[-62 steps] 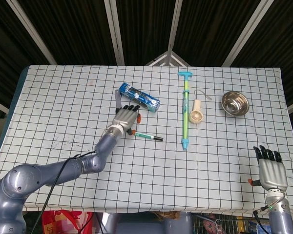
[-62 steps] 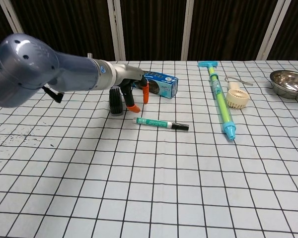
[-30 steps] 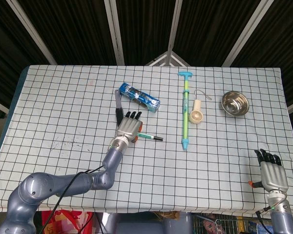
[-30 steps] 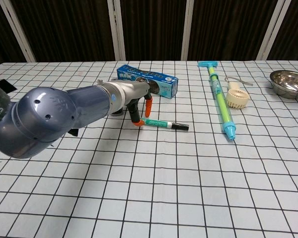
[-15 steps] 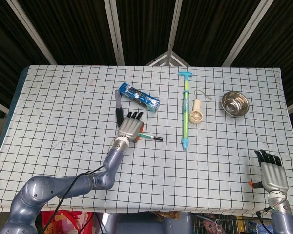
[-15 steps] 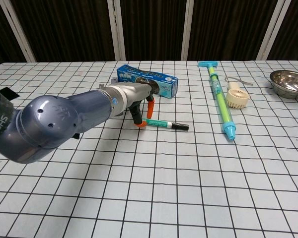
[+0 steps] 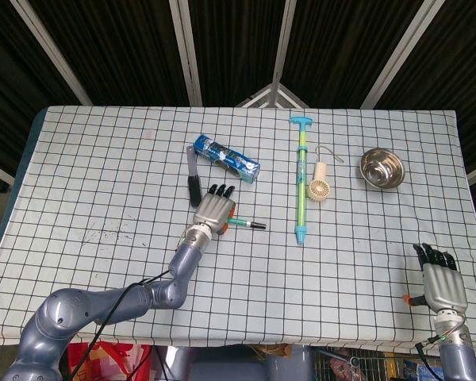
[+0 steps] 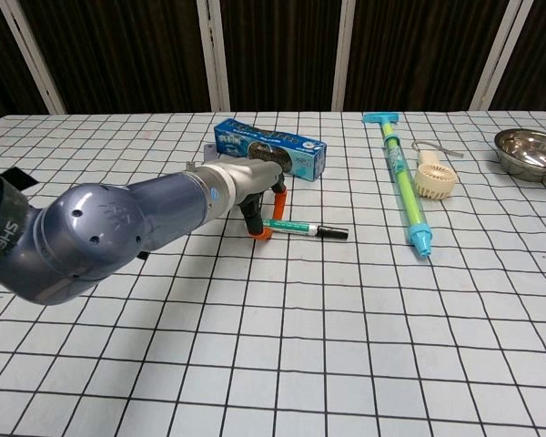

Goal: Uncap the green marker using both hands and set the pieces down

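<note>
Lying flat on the checked tablecloth [image 7: 103, 175] near the table's middle, the green marker [image 8: 305, 229] points its black cap to my right, cap on. My left hand [image 7: 213, 209] covers the marker's uncapped end; in the chest view an orange fingertip [image 8: 264, 234] touches the cloth just beside the barrel, but I cannot tell whether the fingers have closed on it (the forearm hides the palm). Compared with two seconds ago, this hand has slid from beside the blue box [image 8: 268, 148] onto the marker's end, and the marker has shifted slightly right, so I judge the first grasp to be under way, not secured. My right hand [image 7: 440, 279] rests low at the table's near right corner, fingers extended and holding nothing, well apart from the marker; it has drawn back a little. It must come across to take the cap. Beyond lie a long water squirter [image 7: 301, 178], a small fan [image 7: 320, 187] and a steel bowl [image 7: 382, 167].
</note>
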Robot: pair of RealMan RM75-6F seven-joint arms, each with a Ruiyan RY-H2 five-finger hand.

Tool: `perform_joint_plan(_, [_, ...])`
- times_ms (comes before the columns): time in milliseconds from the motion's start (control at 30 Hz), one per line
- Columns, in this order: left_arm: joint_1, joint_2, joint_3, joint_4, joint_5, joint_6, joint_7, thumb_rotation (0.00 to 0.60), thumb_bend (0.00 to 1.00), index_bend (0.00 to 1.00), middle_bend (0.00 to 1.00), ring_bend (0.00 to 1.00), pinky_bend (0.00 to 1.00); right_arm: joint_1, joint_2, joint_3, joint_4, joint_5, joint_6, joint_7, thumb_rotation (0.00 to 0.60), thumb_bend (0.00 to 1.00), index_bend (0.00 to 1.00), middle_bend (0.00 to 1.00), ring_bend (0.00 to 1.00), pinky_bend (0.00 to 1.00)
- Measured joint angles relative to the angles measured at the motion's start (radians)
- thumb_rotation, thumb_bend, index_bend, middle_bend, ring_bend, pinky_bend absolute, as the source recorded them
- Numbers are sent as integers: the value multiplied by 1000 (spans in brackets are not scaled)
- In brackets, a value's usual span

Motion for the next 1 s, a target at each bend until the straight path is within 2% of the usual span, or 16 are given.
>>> perform_joint_plan(333, [22, -5, -26, -3, 56, 8, -41, 600, 529, 540, 59, 0, 0, 4, -8, 0, 9, -5, -8, 1, 600, 118, 112, 62, 77, 46])
perform_joint_plan(633, [47, 3, -46, -17, 55, 15, -57, 600, 547, 556, 75, 0, 0, 5, -7, 2, 2, -3, -5, -8, 600, 117, 112, 62, 77, 46])
perform_joint_plan(1000, [96, -11, -77, 12, 123, 27, -185, 600, 547, 577, 107, 0, 0, 9, 3, 4, -25, 0, 6, -32, 600, 117, 112, 62, 77, 45])
